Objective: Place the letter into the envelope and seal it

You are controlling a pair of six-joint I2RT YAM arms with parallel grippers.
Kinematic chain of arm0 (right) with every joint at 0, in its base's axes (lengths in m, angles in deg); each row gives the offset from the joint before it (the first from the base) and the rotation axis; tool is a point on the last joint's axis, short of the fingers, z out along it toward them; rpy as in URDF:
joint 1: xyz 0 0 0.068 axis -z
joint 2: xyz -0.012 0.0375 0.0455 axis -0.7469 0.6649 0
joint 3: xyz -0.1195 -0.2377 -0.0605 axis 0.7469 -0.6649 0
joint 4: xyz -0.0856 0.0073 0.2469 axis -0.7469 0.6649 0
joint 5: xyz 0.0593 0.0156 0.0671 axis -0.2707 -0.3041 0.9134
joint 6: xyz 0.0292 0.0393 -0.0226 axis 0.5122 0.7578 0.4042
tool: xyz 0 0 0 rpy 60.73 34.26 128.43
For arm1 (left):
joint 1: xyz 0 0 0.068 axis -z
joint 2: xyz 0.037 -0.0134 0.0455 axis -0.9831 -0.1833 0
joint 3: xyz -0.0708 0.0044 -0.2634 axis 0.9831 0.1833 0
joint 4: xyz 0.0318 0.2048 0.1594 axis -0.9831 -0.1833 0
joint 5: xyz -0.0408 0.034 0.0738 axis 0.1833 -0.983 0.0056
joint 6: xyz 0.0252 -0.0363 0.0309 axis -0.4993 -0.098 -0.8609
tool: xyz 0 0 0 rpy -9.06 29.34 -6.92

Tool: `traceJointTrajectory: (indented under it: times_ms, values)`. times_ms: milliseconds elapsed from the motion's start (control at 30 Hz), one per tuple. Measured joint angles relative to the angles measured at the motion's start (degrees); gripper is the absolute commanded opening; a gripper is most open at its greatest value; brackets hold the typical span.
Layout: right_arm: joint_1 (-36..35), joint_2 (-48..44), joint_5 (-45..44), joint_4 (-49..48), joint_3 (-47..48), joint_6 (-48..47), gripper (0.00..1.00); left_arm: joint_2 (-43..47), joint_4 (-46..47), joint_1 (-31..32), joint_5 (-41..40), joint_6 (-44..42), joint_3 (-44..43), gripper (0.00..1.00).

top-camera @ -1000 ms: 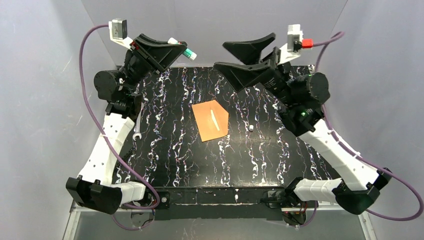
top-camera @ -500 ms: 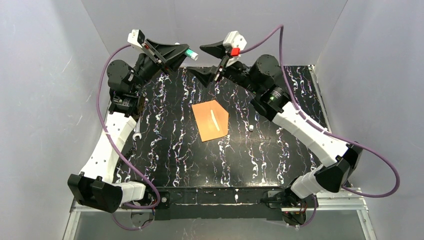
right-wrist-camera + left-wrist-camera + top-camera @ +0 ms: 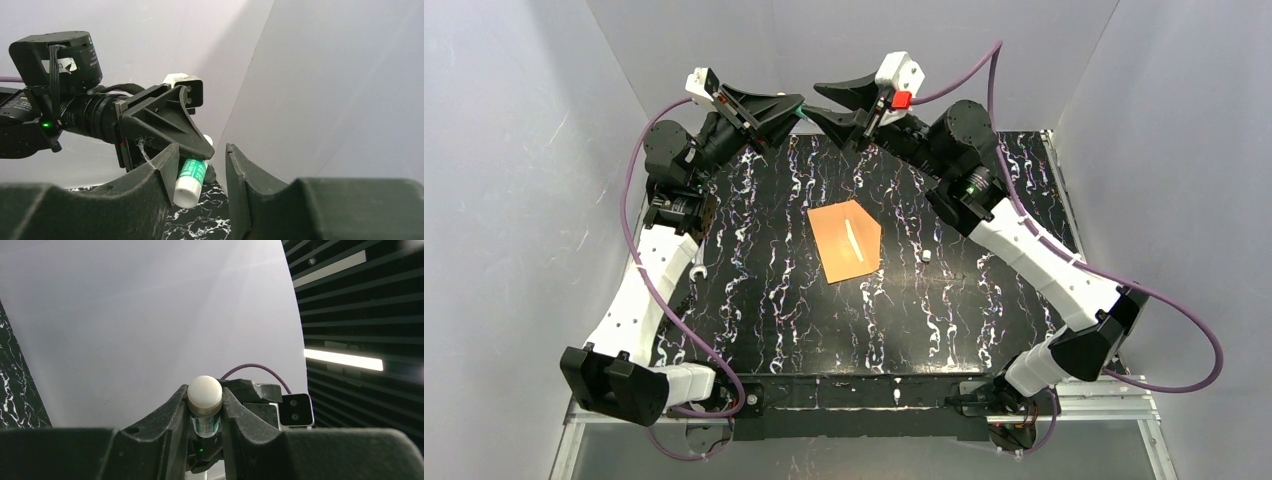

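Observation:
The orange-brown envelope (image 3: 848,240) lies flat mid-table, a pale strip on its face. The letter is not in view. Both grippers meet high above the table's far edge. My left gripper (image 3: 790,107) is shut on a green-and-white glue stick (image 3: 205,407), whose white end pokes out between the fingers. In the right wrist view the glue stick (image 3: 191,176) points down toward me. My right gripper (image 3: 202,156) straddles that end: the left finger lies against the stick, while a gap separates it from the right finger.
A small wrench (image 3: 699,262) lies near the table's left edge and a tiny white piece (image 3: 923,256) sits to the right of the envelope. Grey walls enclose the black marbled table (image 3: 764,290) at the back and sides.
My right arm moved a short way left and slightly down to the left gripper, and its jaws narrowed around the glue stick's end. The left arm shifted slightly, still holding the stick.

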Motion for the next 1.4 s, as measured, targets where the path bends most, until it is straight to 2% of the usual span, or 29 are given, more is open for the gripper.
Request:
traceJointTrajectory:
  times_ms: [167, 233, 300, 433, 500, 567, 700, 767, 933, 1100, 1167, 1267, 1367, 1400]
  values:
    - [-0.24, 0.92, 0.02, 0.79, 1.07, -1.07, 0.67, -0.02, -0.13, -0.11, 0.24, 0.0, -0.22, 0.0]
    - [-0.33, 1.29, 0.04, 1.42, 1.07, -1.38, 0.7, -0.02, -0.15, -0.22, 0.22, 0.0, -0.22, 0.0]
    - [-0.39, 1.62, 0.07, 2.27, 1.07, -1.51, 0.67, -0.02, -0.24, -0.26, 0.2, -0.02, -0.22, 0.0]
    - [-0.61, 1.9, -0.17, 3.02, 1.07, -1.57, 0.49, -0.02, -0.31, -0.26, 0.13, -0.13, -0.22, 0.0]
    - [-0.61, 1.92, -0.66, 2.93, 1.07, -1.64, 0.45, -0.02, -0.31, -0.26, 0.11, -0.22, -0.22, 0.0]
    - [-0.68, 1.92, -0.98, 2.73, 1.07, -1.36, 0.45, -0.02, -0.31, -0.26, -0.11, -0.24, -0.22, 0.0]
    - [-1.05, 2.51, -1.33, 2.99, 1.92, -1.4, 0.56, -0.02, -0.31, -0.26, -0.22, -0.37, -0.22, 0.0]
    - [-1.16, 2.67, -1.4, 3.13, 2.01, -1.49, 0.56, -0.02, -0.31, -0.26, -0.22, -0.52, -0.22, 0.0]
    - [-1.36, 2.73, -1.77, 3.37, 1.99, -1.75, 0.43, 0.0, -0.31, -0.26, -0.22, -0.85, -0.61, 0.0]
    - [-1.38, 2.73, -1.95, 4.22, 2.03, -2.01, 0.43, 0.04, -0.24, -0.42, -0.26, -0.9, -1.07, 0.0]
    - [-1.42, 2.78, -1.95, 4.92, 2.03, -2.32, 0.34, 0.07, -0.24, -0.61, -0.24, -0.9, -1.11, 0.0]
    - [-1.42, 2.78, -2.56, 5.33, 2.16, -3.04, 0.09, 0.07, -0.37, -0.72, -0.24, -1.05, -1.18, 0.0]
    - [-1.42, 3.1, -2.78, 6.51, 3.39, -2.97, 0.01, 0.2, -0.31, -0.72, -0.42, -1.05, -1.18, 0.0]
    - [-1.42, 3.21, -2.78, 6.73, 3.74, -2.99, 0.01, 0.28, -0.28, -0.72, -0.44, -1.11, -1.18, 0.05]
